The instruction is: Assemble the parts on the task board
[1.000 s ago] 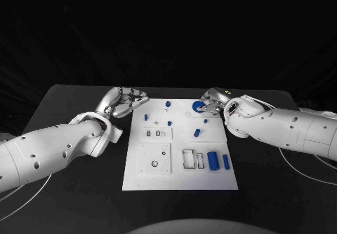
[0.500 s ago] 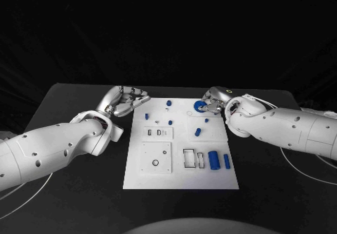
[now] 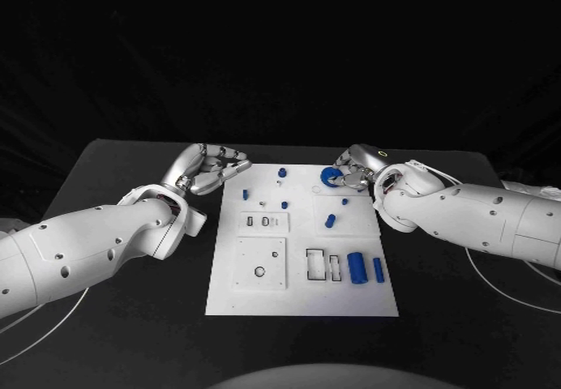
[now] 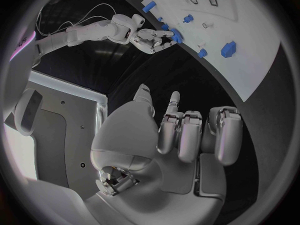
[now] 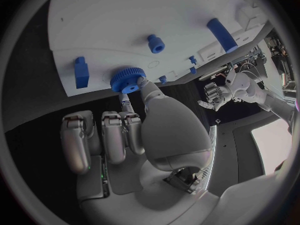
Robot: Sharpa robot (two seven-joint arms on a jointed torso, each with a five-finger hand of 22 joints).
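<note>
Blue gear [image 5: 128,79]: round, ridged rim, pinched by right robot hand [image 5: 134,130].

This looks like a robot lab, a place for testing robots. A black counter [image 3: 129,324] stands in front of a black cloth wall [image 3: 280,73], so everything around is dark. In the middle of the counter lies a white task board [image 3: 301,300] with cut-out holes and small blue parts [image 3: 355,267] on it, like a test puzzle. Two white robot arms reach in from the left and right sides. Thin white cables [image 3: 503,284] lie on the counter near the arms. It does not look like a home or a shop.
</note>
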